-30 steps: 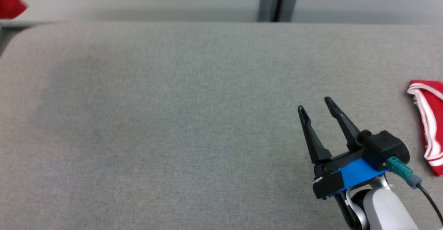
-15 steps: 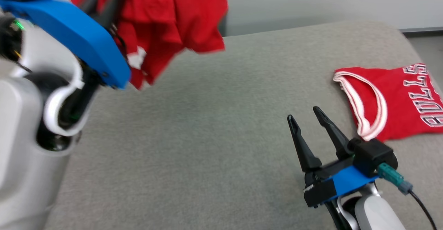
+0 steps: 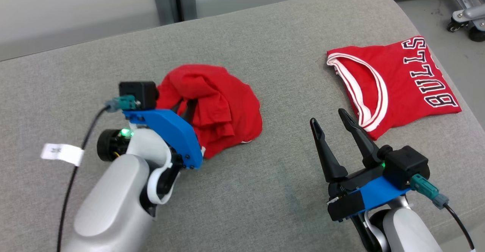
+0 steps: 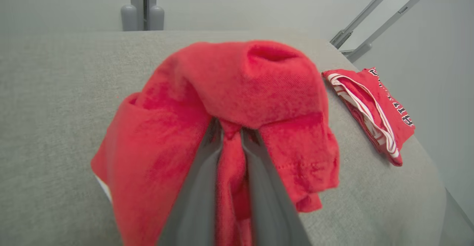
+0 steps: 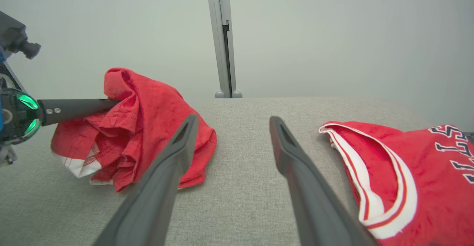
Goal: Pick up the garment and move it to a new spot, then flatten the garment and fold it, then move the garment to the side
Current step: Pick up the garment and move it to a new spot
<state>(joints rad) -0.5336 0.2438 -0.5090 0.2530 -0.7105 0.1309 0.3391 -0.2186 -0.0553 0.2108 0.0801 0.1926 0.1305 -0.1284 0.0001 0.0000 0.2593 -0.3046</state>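
Wide grey woven-fabric padded surface (image 3: 265,191) beneath both arms, rounded at its far right corner.

Left arm: pale forearm (image 3: 110,206) angled in from the lower left, wrist bent. Blue-plated left gripper (image 4: 231,131) held low over the fabric, pointed away from the robot. Long dark fingers (image 4: 200,186) drawn close together, clamped on a fold of the crumpled red garment (image 3: 221,104).

Garment bunched over and around the fingertips and draped down both sides of them. Lower folds resting on the grey surface, a strip of white trim showing at the hem beneath the fingers.

Folded red sleeveless jersey (image 3: 401,77) with a white-and-red striped neck band. Flat on the surface just beyond and to the right of the right gripper (image 3: 329,117), well apart from the left gripper. Lettering in white with dark outline: "BULLS", along the side away from the right gripper.

Right arm: raised from the lower right, fingers tilted up and slightly leftward. Spread wide apart and holding nothing, tips near the jersey's folded corner but not touching.

Green light (image 3: 126,132) lit at the left wrist. Small white paper tag (image 3: 62,154) on the black cable (image 3: 74,176) behind the left gripper, marks on it too blurred to read.
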